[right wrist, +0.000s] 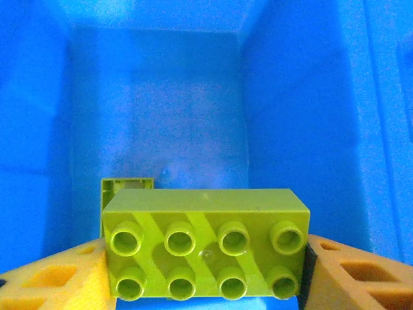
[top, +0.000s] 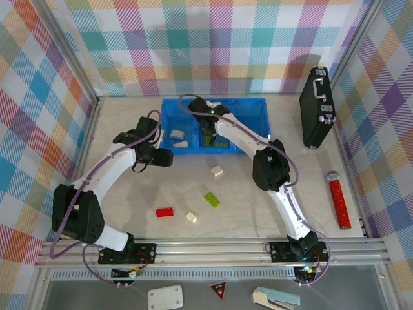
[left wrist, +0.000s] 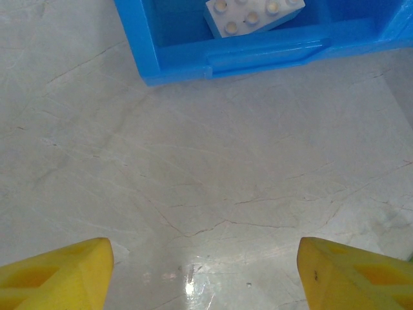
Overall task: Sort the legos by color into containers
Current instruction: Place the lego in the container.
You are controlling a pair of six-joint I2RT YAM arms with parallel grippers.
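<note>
Pinching a lime brick (right wrist: 205, 242), our right gripper (right wrist: 206, 271) hung inside the middle compartment of the blue tray (right wrist: 310, 129). Our left gripper (left wrist: 205, 278) stood spread above the table (left wrist: 193, 161), just beside the tray's left compartment, where a cream brick (left wrist: 251, 16) lay. We saw a red brick (top: 165, 212), a green brick (top: 211, 199) and two cream pieces (top: 216, 171) loose on the table.

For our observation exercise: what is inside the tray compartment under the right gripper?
The right gripper holds a lime green brick there; a second green piece shows behind it. What lies beneath them is covered.
</note>
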